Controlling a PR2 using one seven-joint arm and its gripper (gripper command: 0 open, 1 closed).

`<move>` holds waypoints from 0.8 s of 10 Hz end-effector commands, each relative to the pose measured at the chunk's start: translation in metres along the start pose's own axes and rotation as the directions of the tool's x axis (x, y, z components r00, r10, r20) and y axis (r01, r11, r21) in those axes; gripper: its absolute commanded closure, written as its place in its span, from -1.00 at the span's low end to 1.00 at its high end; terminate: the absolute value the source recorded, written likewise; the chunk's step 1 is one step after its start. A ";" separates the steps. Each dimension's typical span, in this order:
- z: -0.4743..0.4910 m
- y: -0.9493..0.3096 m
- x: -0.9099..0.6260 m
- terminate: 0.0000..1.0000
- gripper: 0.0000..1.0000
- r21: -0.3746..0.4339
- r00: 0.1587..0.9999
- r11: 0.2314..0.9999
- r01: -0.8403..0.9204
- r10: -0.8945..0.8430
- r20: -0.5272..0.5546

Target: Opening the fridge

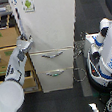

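The robot's white arm rises from the near corner at the exterior view's left to put its pincer at the fridge door's long vertical handle, though whether it has clamped on cannot be told. Behind it, the tall white fridge stands mid-frame beside the tan wooden drawer cabinet; its upper door with the green android sticker looks unopened, so the pull likely remains.

One high exterior view, looking steeply down.
It faces the fridge front from fairly near; robot arm enters from near left.
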 end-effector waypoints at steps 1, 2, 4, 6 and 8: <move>-0.050 0.029 0.035 -1.00 1.00 -0.016 0.998 1.000 0.014 -0.015 -0.065; -0.051 0.028 0.033 -1.00 1.00 -0.014 0.997 1.000 0.018 -0.019 -0.069; -0.052 0.027 0.028 -1.00 1.00 -0.011 0.997 1.000 0.025 -0.026 -0.074; -0.049 0.028 0.020 -1.00 1.00 -0.011 0.996 0.999 0.037 -0.038 -0.078; -0.042 0.031 0.012 -1.00 1.00 -0.010 0.997 0.999 0.040 -0.041 -0.069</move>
